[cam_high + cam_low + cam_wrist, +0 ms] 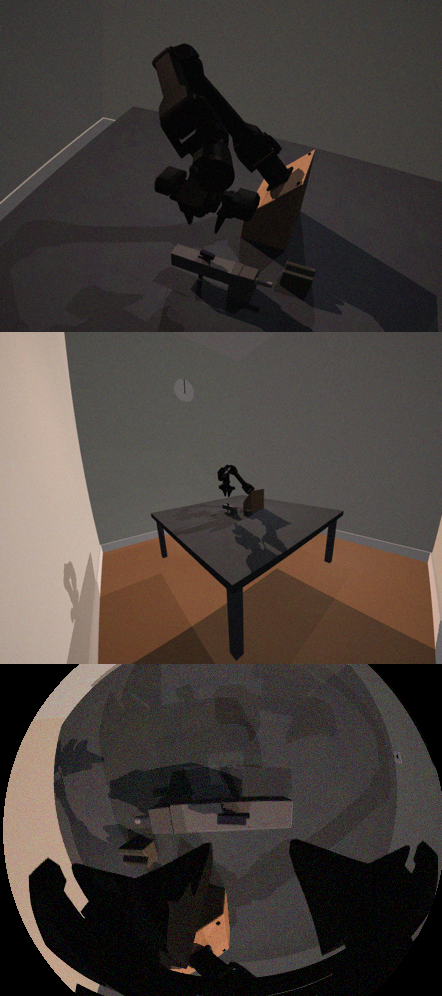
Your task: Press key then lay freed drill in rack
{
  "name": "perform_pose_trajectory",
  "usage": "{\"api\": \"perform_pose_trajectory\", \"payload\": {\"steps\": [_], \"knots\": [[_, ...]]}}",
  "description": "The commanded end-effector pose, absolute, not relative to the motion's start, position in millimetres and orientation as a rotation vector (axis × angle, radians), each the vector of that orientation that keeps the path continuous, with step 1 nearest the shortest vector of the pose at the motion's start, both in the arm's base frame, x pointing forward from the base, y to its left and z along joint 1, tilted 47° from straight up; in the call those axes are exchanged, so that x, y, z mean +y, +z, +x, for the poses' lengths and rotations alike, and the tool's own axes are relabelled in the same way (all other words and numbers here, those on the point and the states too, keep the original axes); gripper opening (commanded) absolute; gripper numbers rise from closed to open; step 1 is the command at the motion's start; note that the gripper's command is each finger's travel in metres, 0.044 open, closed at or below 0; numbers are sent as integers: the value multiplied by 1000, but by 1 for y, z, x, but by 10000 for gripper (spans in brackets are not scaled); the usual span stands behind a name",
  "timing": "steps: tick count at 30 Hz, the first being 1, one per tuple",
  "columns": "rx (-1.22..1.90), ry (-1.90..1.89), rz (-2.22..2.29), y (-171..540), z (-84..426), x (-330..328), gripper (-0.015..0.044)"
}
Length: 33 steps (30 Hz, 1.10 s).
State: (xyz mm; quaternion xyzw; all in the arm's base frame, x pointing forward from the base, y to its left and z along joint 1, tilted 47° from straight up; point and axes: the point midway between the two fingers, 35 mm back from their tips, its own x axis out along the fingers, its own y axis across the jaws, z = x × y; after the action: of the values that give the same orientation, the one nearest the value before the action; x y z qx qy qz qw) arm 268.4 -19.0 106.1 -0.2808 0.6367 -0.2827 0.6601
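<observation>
- Above the dark table [200,532], the drill [214,266] sits lengthwise in a level grey holder; the holder's foot stands on the table, and the drill's thin pale bit tip [266,284] points toward the small dark block [297,276] just beside it; whether the tip touches that block I cannot tell.
- The key [207,254], a small dark tab, sits in the top of the grey holder, near its middle; in my wrist view the same holder [220,816] runs crosswise, ahead of my fingers.
- My gripper [203,217] hangs above the holder, well apart from it; my fingers [219,221] are spread about halfway, tips pointing down, with nothing between them.
- In the wrist view my two dark fingers frame the lower edge, the gap between them showing table and part of the orange stand.
- The orange wedge-shaped stand [282,203] carries my arm's base; it sits behind the drill and just beside my gripper.
- In the exterior view the whole group [232,499] stands near the table's far side; a round clock [184,390] hangs on the grey wall.
</observation>
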Motion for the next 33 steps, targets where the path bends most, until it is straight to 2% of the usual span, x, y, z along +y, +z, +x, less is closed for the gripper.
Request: {"api": "perform_pose_trajectory", "payload": {"steps": [1, 4, 11, 21, 33], "knots": [[1450, -646, -630, 113, 269, -11, 368], [1504, -522, -763, 90, 274, -10, 440], [1715, 104, -1352, 2, 284, 19, 440], [1761, 634, -1751, -62, 275, 34, 440], [1759, 676, -1781, -67, 274, 34, 440]]}}
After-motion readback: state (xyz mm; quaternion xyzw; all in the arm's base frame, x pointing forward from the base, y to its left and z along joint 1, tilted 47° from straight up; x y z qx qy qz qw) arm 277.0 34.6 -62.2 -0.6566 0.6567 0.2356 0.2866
